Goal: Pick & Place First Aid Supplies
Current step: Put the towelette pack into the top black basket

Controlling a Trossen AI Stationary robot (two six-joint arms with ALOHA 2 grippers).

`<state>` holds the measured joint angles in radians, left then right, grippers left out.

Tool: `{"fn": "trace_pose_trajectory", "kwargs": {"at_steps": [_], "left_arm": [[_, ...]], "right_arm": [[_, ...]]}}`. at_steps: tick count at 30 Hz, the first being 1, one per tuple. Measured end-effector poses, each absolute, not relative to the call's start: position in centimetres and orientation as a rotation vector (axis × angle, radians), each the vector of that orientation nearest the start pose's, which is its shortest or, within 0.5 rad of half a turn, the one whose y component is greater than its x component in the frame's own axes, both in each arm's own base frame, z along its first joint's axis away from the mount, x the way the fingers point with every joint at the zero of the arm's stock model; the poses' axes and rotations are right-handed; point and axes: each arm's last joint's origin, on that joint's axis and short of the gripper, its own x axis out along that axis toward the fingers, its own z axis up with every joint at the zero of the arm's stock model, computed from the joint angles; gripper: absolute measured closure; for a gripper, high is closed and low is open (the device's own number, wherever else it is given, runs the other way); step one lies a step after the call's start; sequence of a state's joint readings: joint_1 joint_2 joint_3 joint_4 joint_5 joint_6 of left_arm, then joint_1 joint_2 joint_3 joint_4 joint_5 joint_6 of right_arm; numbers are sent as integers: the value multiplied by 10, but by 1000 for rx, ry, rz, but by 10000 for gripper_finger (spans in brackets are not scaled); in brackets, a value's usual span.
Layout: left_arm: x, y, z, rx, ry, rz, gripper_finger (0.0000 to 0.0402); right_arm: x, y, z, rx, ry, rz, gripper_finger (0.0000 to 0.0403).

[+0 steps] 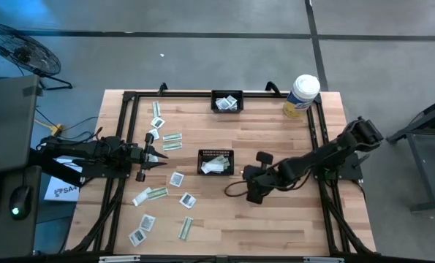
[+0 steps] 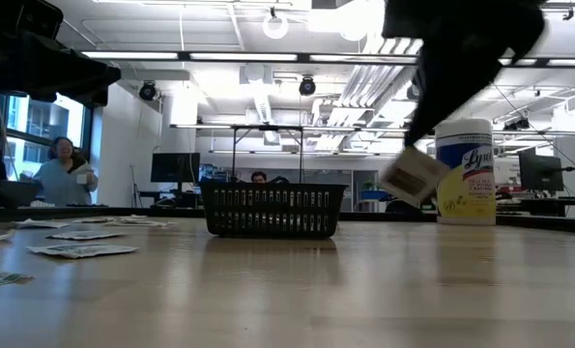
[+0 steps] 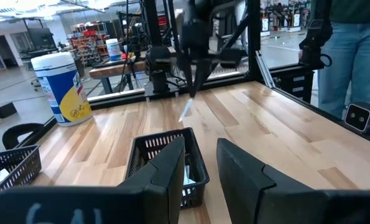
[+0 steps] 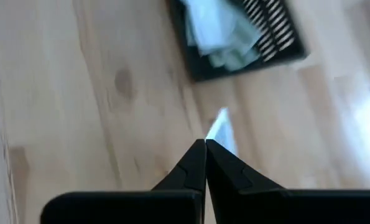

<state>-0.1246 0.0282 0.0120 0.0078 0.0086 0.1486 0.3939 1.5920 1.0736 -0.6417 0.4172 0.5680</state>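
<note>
My right gripper (image 1: 237, 175) hovers over the table just right of the middle black basket (image 1: 216, 152), shut on a small white packet (image 2: 413, 177). The basket (image 4: 247, 37) holds a few packets (image 4: 219, 31). Several more first aid packets (image 1: 177, 178) lie flat on the table's left half. My left gripper (image 3: 206, 171) waits at the left edge, level and open, pointing at the basket (image 3: 163, 149). A second black basket (image 1: 227, 101) sits at the far edge with packets in it. My right gripper pinches the packet by one edge (image 4: 217, 132) at the very tips of its two fingers. The fingers slant down from the table's right side. The packet hangs tilted below the fingertips (image 3: 186, 111), lifted clear of the table.
A tall white-and-yellow canister (image 1: 301, 96) stands at the far right corner. A black frame rail (image 1: 122, 131) runs around the table. Bare wood lies between the middle basket and the right rail. People sit at desks beyond the table (image 2: 65, 164); a person stands at its edge (image 3: 346, 56).
</note>
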Motion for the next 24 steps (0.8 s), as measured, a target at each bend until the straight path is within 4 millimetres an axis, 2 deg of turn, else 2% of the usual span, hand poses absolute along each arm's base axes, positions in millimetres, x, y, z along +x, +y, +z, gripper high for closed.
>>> {"fn": "trace_pose_trajectory", "kwargs": {"at_steps": [5,10,16,22,24], "left_arm": [[98,-13,166,149,-1,-134,309],[98,-13,166,149,-1,-134,309],[98,-13,166,149,-1,-134,309],[98,-13,166,149,-2,-134,309],[98,-13,166,149,-1,-134,309]], "right_arm": [[300,87,234,6,964,-408,402],[317,46,242,-5,917,-470,403],[329,-25,248,-11,849,-582,403],[337,-105,264,-80,653,-618,403],[338,-131,262,-96,609,-627,403]]}}
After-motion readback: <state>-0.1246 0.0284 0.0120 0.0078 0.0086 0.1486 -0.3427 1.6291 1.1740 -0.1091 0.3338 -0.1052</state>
